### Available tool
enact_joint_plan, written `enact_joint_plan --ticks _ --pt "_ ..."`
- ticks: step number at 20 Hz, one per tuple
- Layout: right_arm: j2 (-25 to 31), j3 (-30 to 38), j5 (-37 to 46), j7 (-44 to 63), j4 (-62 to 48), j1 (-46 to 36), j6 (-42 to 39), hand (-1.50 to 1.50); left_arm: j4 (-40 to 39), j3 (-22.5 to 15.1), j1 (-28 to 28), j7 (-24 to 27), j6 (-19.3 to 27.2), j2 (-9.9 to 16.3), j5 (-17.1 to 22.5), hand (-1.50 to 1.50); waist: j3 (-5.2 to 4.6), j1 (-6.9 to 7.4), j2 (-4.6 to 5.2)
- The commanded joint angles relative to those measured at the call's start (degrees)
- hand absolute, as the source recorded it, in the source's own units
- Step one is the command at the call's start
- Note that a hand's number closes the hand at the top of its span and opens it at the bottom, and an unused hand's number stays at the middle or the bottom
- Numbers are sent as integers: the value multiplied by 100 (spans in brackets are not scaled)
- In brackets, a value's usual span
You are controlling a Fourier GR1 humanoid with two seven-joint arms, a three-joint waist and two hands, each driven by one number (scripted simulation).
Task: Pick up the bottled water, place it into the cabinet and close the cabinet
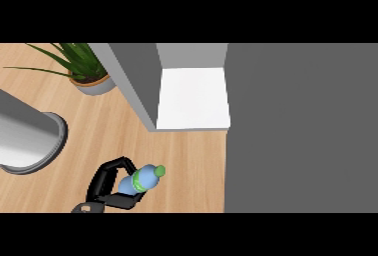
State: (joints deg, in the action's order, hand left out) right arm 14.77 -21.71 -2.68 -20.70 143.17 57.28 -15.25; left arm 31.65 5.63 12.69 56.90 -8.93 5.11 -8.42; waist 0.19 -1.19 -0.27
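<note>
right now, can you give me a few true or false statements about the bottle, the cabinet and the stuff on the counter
1. A robot hand is curled round the bottled water. True.
2. The bottled water already stands on the white shelf inside the cabinet. False: it is held over the wooden counter, short of the shelf.
3. The bottle's cap is red. False: it is green.
4. A potted plant stands on the counter to the left of the cabinet. True.
5. The cabinet is shut. False: its white shelf shows, with the grey door swung to the right.
6. A grey cylindrical container sits at the view's left edge. True.
</note>
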Motion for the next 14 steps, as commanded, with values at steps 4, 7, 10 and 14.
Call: enact_joint_plan --ticks 4,7,10,14 --pt "111 -158 98 192 810 334 82 -150 -214 84 -147 345 817 -494 171 150 -28 11 21" --pt "274 226 -161 92 828 327 30 -150 198 -464 -24 31 976 -502 799 150 -24 12 9" --pt "263 271 -226 45 458 85 21 -150 650 -1008 42 -452 764 -506 1153 150 -20 53 8" --pt "479 445 -370 -419 595 739 -160 -150 1246 -1558 82 -961 1231 -509 1673 150 -18 -2 -9"
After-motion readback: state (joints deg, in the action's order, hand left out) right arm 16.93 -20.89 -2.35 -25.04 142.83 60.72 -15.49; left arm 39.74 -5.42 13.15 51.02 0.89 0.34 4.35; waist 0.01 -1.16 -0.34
